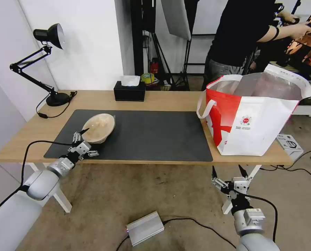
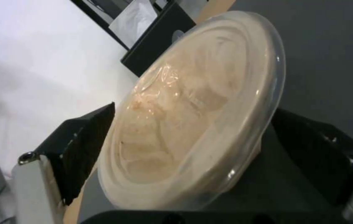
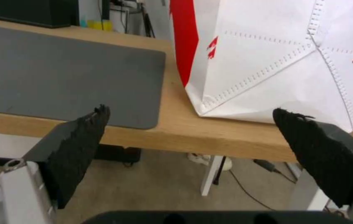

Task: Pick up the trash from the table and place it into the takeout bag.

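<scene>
A beige pulp bowl (image 1: 98, 128) with a clear lid stands tilted on its edge at the left end of the dark grey mat (image 1: 155, 136) on the table (image 1: 162, 101). My left gripper (image 1: 89, 142) is open around the bowl (image 2: 193, 118), one black finger (image 2: 81, 149) on each side of its rim. The white and red takeout bag (image 1: 253, 118) stands open at the table's right end. My right gripper (image 1: 228, 172) hangs open below the table's front edge, just in front of the bag (image 3: 276, 62), with nothing between its fingertips (image 3: 95, 116).
A black tissue box (image 1: 129, 91) sits at the back of the table, a black desk lamp (image 1: 47, 38) at the back left. A silver box (image 1: 145, 228) with cables lies on the floor in front. A person stands behind the bag.
</scene>
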